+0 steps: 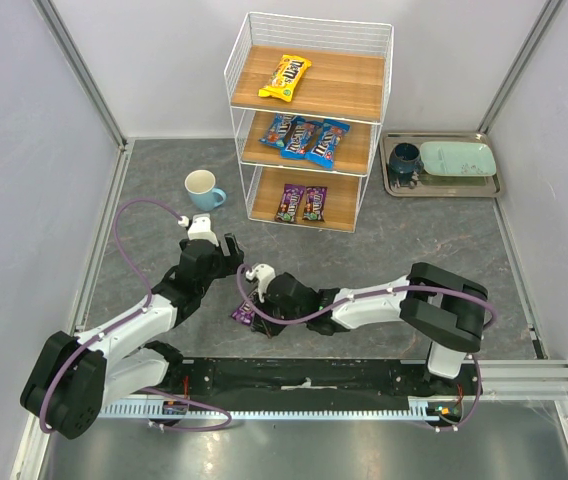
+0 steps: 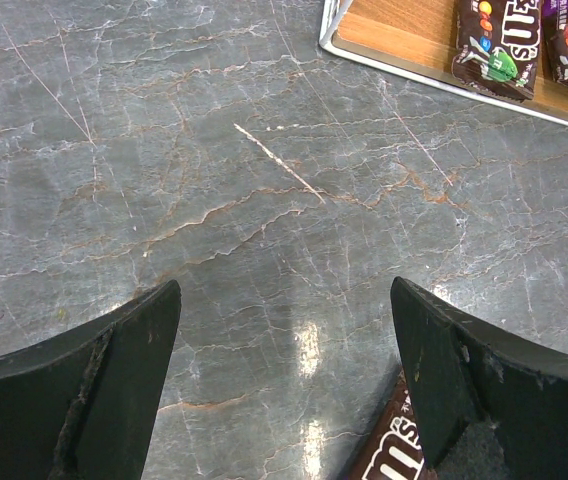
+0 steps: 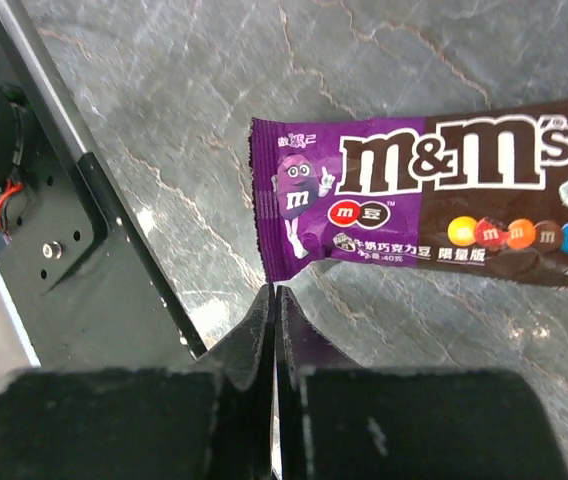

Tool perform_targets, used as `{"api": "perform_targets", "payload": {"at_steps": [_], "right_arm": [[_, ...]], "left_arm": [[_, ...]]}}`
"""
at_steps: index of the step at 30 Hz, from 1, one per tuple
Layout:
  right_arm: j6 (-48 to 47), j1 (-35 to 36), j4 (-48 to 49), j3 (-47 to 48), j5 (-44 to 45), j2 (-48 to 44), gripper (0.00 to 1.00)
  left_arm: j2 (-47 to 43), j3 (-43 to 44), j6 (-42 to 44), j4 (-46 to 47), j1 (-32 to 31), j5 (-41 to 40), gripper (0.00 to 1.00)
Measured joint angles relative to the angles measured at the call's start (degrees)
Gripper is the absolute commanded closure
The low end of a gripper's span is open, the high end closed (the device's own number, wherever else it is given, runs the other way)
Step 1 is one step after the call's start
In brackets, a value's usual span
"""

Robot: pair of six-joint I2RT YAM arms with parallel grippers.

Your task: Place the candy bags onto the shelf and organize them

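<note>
Grey marble table (image 1: 144,200), w/ the white wire shelf (image 1: 349,80) at its far side, 3 wooden boards. Metal tray (image 1: 444,192) sits just R of the shelf, and a cup (image 1: 204,188) stands near the shelf's L foot. L gripper (image 2: 284,380) hangs over bare tabletop, fingers spread wide w/ nothing btwn them. R gripper (image 3: 274,300) is low beside it, fingers pressed together, tips right at the corner edge of the loose purple bag (image 3: 414,190); can't tell if a sliver is pinched. That bag is down at table level by both grippers, near the arm bases, well apart from the shelf. On the shelf: yellow bag (image 1: 285,77) on top board, 3 blue bags (image 1: 305,138) side by side on mid board, 2 purple bags (image 1: 302,203) side by side on btm board.
</note>
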Motion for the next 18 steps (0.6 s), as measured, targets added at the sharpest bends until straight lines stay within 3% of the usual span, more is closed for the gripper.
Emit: {"api": "perform_targets", "payload": {"at_steps": [8, 13, 18], "right_arm": [[0.5, -1.4, 1.1, -2.9, 3.0, -6.7, 1.00], [-0.4, -7.0, -1.1, -3.6, 5.0, -13.9, 1.00], [-2.4, -12.1, -6.1, 1.1, 6.4, -12.0, 1.00]], "left_arm": [[0.0, 0.0, 0.0, 0.0, 0.0, -0.1, 0.08], [0.0, 0.0, -0.1, 0.0, 0.0, -0.3, 0.08], [0.0, 0.0, -0.2, -0.1, 0.1, -0.8, 0.12]]}}
